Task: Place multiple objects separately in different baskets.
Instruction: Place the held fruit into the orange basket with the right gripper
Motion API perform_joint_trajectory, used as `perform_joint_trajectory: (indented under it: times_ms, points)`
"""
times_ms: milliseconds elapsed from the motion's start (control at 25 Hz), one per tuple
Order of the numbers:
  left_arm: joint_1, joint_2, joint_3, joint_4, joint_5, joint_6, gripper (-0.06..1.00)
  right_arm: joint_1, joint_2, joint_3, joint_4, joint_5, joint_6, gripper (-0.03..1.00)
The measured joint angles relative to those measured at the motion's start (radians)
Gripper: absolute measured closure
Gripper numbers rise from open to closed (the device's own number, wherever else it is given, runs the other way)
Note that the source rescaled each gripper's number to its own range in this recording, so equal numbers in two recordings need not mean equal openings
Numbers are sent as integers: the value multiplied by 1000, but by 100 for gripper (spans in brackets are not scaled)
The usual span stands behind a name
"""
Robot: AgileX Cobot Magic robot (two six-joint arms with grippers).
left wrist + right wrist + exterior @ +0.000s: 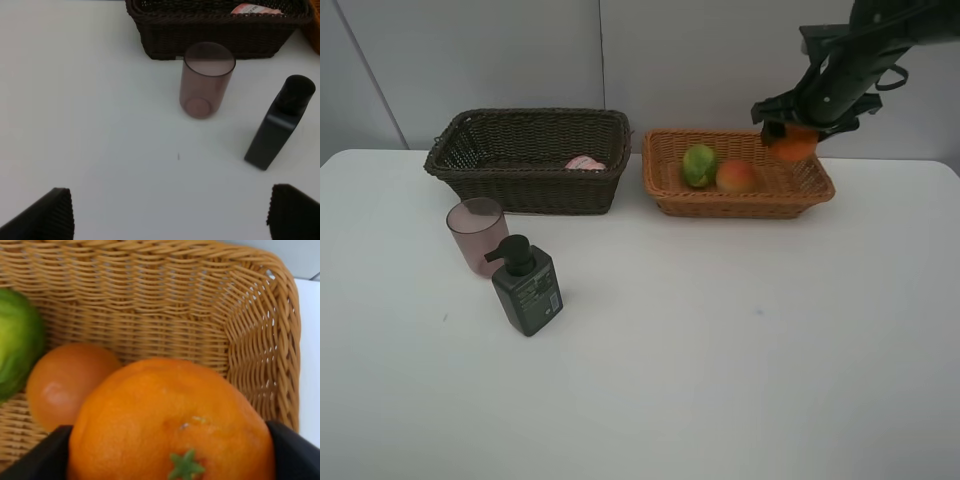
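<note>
My right gripper (794, 135) is shut on the orange (796, 145) and holds it just above the right part of the light orange-brown basket (672, 198). The orange fills the lower middle of the right wrist view (170, 420). In that basket lie the green mango-like fruit (699, 165) (15, 355) and the red-yellow peach (735, 176) (67, 382). The pink bottle (585, 162) (255, 8) lies in the dark brown basket (530, 190). The mauve cup (477, 235) (206, 80) and the dark green pump bottle (525, 285) (280, 130) stand on the table. My left gripper (170, 212) is open above the table, out of the high view.
The white table (720, 350) ends at a grey wall (520, 50) behind the baskets. The two baskets stand side by side at the back. The cup and pump bottle stand close together in front of the dark basket.
</note>
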Motion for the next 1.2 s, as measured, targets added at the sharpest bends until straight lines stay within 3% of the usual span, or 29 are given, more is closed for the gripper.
perform_joint_trajectory:
  times_ms: [240, 640, 720, 880, 1200]
  points:
    - [0, 0, 0, 0, 0, 0, -6, -1, 87, 0, 0, -80, 0, 29]
    - [0, 0, 0, 0, 0, 0, -6, -5, 121, 0, -9, -92, 0, 29]
    - [0, 0, 0, 0, 0, 0, -6, -5, 121, 0, -9, -92, 0, 25]
    - [0, 0, 0, 0, 0, 0, -6, -5, 99, 0, -9, -83, 0, 7]
    - [0, 0, 0, 0, 0, 0, -6, 46, -24, 14, -1, 31, 0, 2]
